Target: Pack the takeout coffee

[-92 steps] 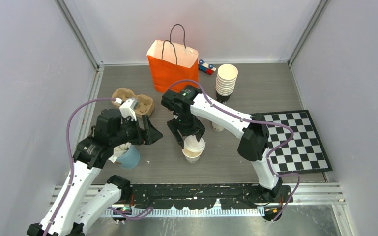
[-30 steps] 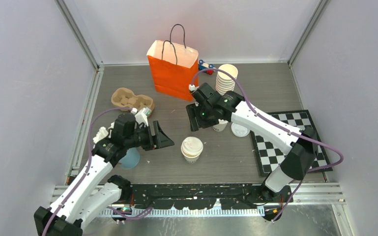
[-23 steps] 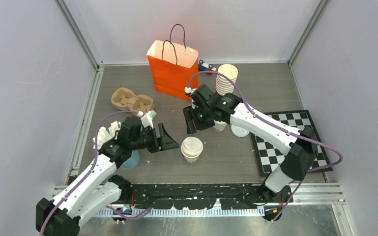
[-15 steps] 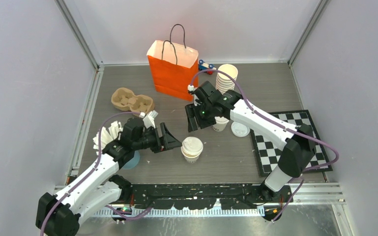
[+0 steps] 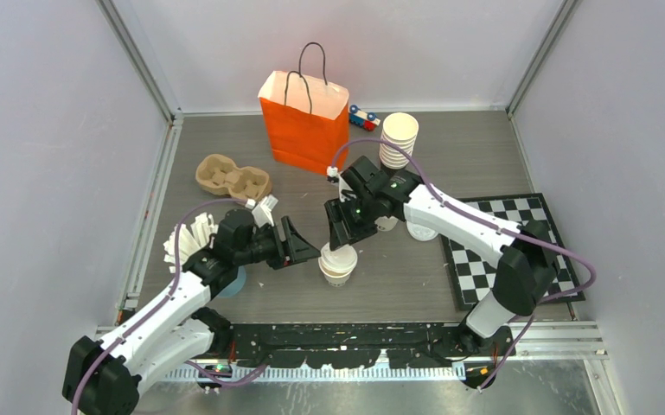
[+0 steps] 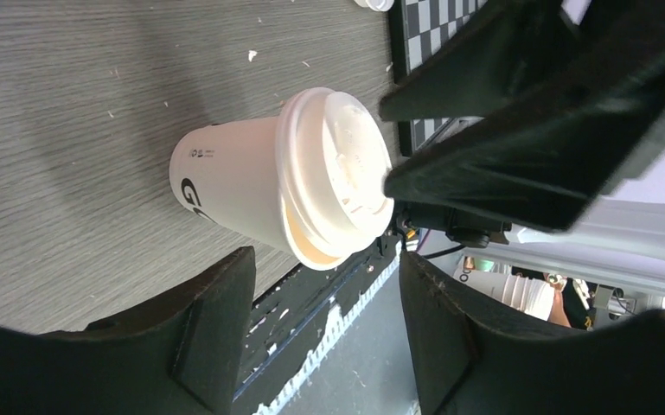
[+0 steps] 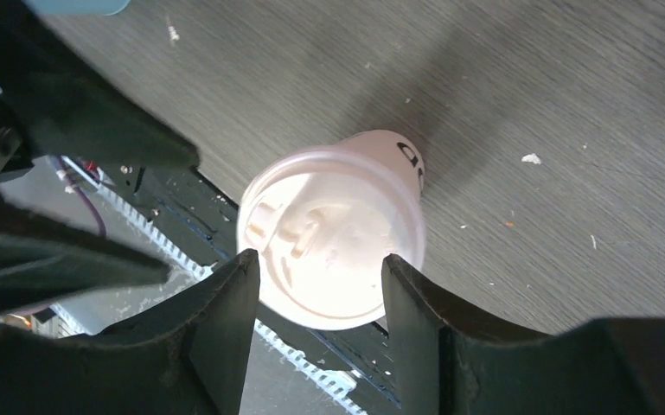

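I see a takeout coffee cup [image 5: 338, 262] standing upright near the front middle of the grey worktop [image 5: 484, 156]. Its long axis is vertical and its lid faces up (the lid looks slightly askew). My right pincer [image 7: 320, 264] hangs over it, spread, with a finger on either side of the lid. My left pincer [image 5: 304, 246], also spread, sits just beside the cup.
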{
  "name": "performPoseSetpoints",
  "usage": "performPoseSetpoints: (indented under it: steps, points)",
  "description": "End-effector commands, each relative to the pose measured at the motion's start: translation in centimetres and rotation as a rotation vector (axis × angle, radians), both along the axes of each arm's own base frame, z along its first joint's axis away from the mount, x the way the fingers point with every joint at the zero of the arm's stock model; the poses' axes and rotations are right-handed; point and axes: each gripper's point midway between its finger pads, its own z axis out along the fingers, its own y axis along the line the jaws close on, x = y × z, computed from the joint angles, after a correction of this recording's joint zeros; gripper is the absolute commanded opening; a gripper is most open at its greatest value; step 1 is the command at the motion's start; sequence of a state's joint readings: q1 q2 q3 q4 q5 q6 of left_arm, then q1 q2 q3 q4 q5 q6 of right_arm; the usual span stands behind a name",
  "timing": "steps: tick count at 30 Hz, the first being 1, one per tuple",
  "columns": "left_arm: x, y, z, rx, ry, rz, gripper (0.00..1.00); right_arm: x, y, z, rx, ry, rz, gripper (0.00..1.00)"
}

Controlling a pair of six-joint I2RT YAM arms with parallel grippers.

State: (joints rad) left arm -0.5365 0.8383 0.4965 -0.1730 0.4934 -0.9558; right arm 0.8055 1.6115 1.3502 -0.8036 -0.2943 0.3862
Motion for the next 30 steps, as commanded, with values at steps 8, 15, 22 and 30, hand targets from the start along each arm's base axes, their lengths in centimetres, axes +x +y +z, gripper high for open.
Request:
performPoseSetpoints:
  steps: [8,15,22,30]
  points:
    - [0.8,0.8,-2.2,0.069,-0.015,0.048,0.54,-2.7,3.4,3.4,0.125,-0.122,0.145,0.59]
    - [0.8,1.1,-3.2,0.100,-0.004,0.055,0.49,-3.0,4.0,3.0,0.117,-0.134,0.162,0.59]
    - [0.8,1.5,-4.2,0.128,0.004,0.064,0.44,-3.0,4.0,3.2,0.120,-0.145,0.164,0.59]
    - [0.6,0.7,-4.8,0.092,0.026,0.032,0.43,-3.3,4.2,2.4,0.104,-0.121,0.171,0.59]
